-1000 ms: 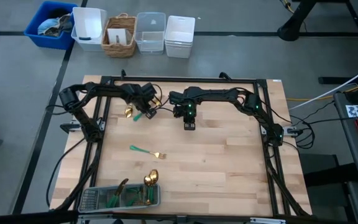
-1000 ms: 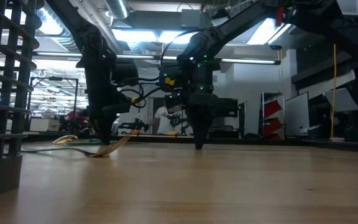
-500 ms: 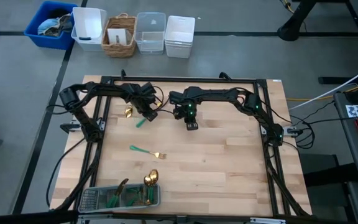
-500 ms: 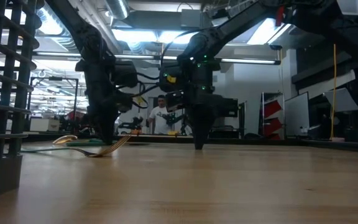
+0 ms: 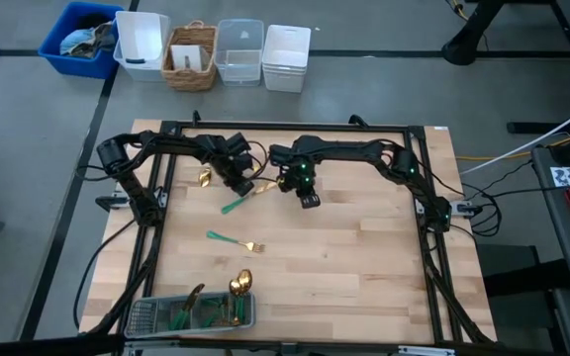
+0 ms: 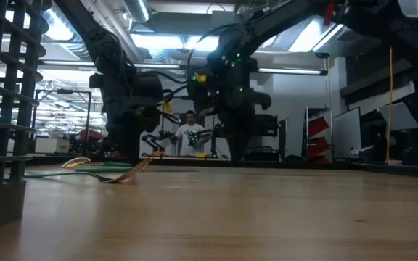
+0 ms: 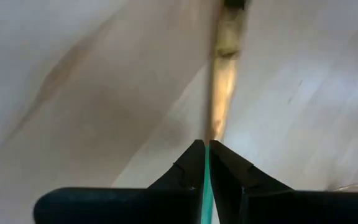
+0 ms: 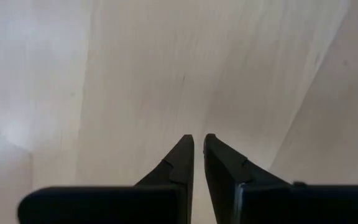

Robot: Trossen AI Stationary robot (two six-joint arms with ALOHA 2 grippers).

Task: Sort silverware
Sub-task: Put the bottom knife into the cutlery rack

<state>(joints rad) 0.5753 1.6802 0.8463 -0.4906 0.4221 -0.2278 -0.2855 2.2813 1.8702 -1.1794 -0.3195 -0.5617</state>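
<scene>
My left gripper point(image 5: 242, 188) is near the back of the wooden table point(image 5: 364, 257), a bit left of centre, fingers pinched tight on a teal handle point(image 7: 206, 186); from the wrist cam the piece I'm holding point(image 7: 222, 81) runs out ahead as a blurred gold shaft, so can't tell fork, spoon or knife. From overhead the teal end point(image 5: 231, 206) sticks out below-left of the jaws. My right gripper point(image 5: 310, 199) sits just beside the left, also near the back edge, fingers point(image 8: 180, 163) almost together w/ a thin gap, nothing btwn them, only bare wood in front. Rest of the silverware: a gold spoon point(image 5: 204, 179) by the left arm, touching nothing I can make out; a fork point(image 5: 234, 240) lying alone mid-table, teal handle, gold tines; several more pcs bunched in the grey mesh tray point(image 5: 142, 317) at the front-left edge, two gold spoon bowls point(image 5: 241, 285) poking over its rim. Low cam shows the fork point(image 6: 111, 171) flat on the wood, and a person point(image 6: 189, 136) far off in the room behind.
</scene>
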